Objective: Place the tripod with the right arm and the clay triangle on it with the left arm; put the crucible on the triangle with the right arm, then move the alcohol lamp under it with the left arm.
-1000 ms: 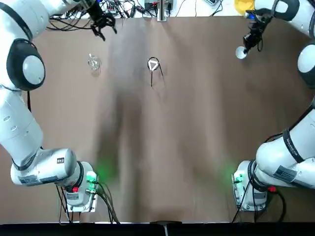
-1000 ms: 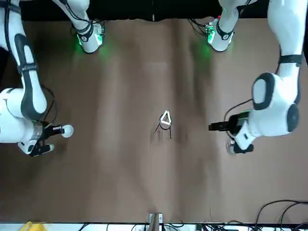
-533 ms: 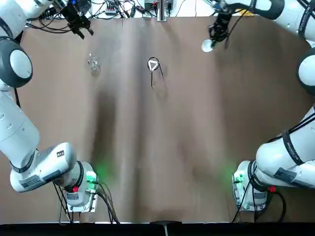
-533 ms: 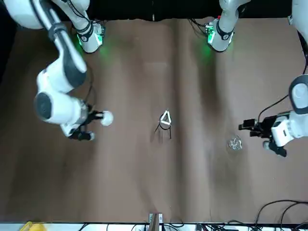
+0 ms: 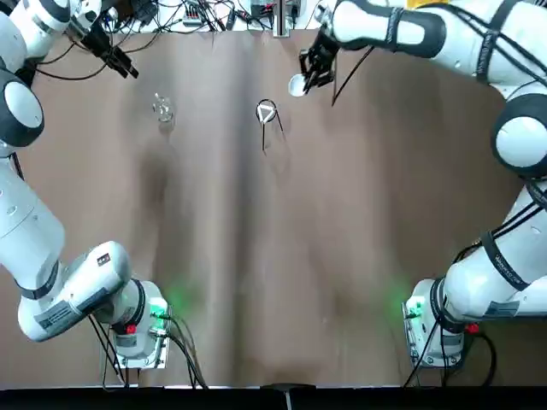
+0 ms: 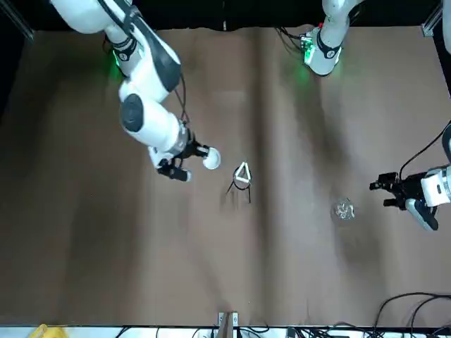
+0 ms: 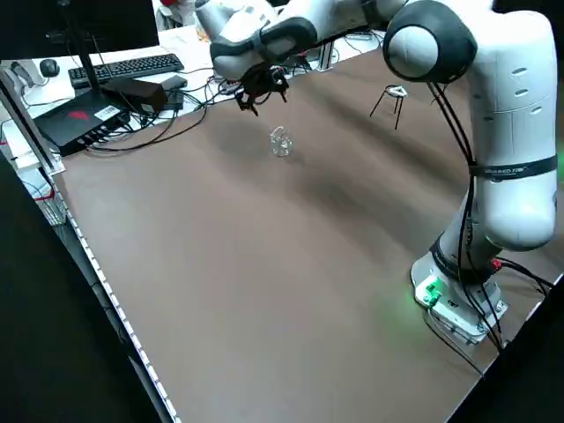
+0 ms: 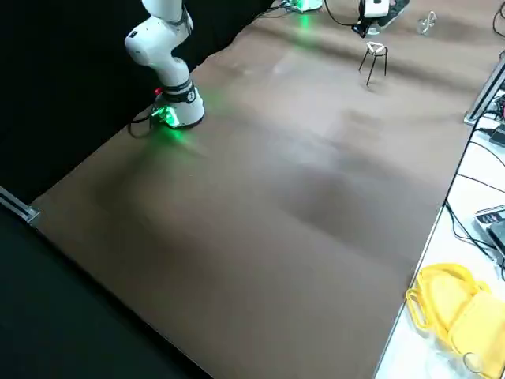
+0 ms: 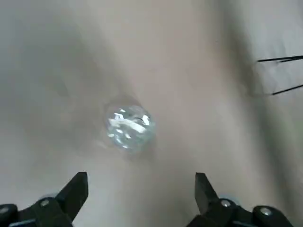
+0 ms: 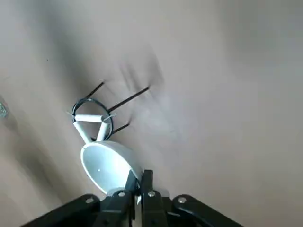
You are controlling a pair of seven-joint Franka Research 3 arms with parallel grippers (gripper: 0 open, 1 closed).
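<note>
R grip (image 10: 140,182): jaws clamped on crucible wall
Crucible (image 10: 109,165): in R grip, just beside tripod; mouth tilted, not upright
Tripod (image 10: 112,126): upright, legs down to table (image 5: 342,256)
Triangle (image 10: 92,118): flat on ring
L grip (image 9: 142,203): jaws apart, w/ nothing between
Lamp (image 9: 130,128): on table, near L grip

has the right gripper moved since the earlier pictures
Yes: in the top view the right gripper, holding the crucible, has moved left, closer to the standing tripod.

My right gripper (image 5: 306,75) is pinched nearly closed, toward the top view's upper right. My left gripper (image 9: 142,194) hangs wide open, upper left there.
</note>
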